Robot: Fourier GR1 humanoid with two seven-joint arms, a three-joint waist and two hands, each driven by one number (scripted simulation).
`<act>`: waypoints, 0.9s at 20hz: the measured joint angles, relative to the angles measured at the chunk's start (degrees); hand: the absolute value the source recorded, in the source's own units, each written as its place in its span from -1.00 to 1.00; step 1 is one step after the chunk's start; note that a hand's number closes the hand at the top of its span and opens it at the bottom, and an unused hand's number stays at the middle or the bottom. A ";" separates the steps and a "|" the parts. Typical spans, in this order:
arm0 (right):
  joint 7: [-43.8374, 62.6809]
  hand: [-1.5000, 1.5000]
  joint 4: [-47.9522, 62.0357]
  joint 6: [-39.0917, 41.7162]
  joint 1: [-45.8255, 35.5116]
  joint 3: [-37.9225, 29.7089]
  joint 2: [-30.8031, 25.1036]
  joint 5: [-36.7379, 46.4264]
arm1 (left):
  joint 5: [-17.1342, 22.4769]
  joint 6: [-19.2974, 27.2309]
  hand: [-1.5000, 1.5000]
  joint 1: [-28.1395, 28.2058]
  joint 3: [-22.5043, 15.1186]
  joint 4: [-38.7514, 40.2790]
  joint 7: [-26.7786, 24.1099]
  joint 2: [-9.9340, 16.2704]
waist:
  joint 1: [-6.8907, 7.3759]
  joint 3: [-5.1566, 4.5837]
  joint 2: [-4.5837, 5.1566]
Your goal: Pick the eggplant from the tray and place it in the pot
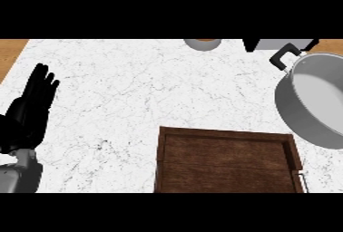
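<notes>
While no eggplant shows on tray, left robot hand rests released; pot waiting right.

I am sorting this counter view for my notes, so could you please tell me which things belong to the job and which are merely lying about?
For the job:
brown wooden tray, no eggplant visible on it
round grey metal pot
black left hand, resting open

Lying about:
grey round vessel at the top edge
grey box-like object at the top edge
</notes>
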 measured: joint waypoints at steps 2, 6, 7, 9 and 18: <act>1.02 1.00 3.47 2.19 -2.86 0.06 0.33 -0.55 | -0.64 0.02 0.00 0.43 -0.50 -0.68 -0.19 -0.57 | 0.62 0.02 0.09; 2.68 1.00 11.86 4.73 -11.69 2.55 1.46 -0.13 | -1.76 0.08 0.00 -2.32 -1.20 1.15 0.25 -1.41 | 1.49 0.06 0.31; 3.67 1.00 13.59 5.44 -14.27 3.12 1.64 -0.46 | -1.42 -0.44 0.00 -2.60 -0.73 1.86 -0.26 -1.36 | 1.63 0.06 0.34; 2.66 1.00 15.94 1.89 -17.15 4.13 2.44 4.26 | -1.81 -0.31 0.00 -3.47 -0.80 2.46 -0.26 -1.52 | 1.90 0.07 0.42; -2.65 1.00 36.32 -14.45 -32.33 10.87 7.57 25.48 | -1.36 -1.49 0.00 -4.51 -0.51 3.33 -0.26 -1.76 | 3.39 0.13 0.72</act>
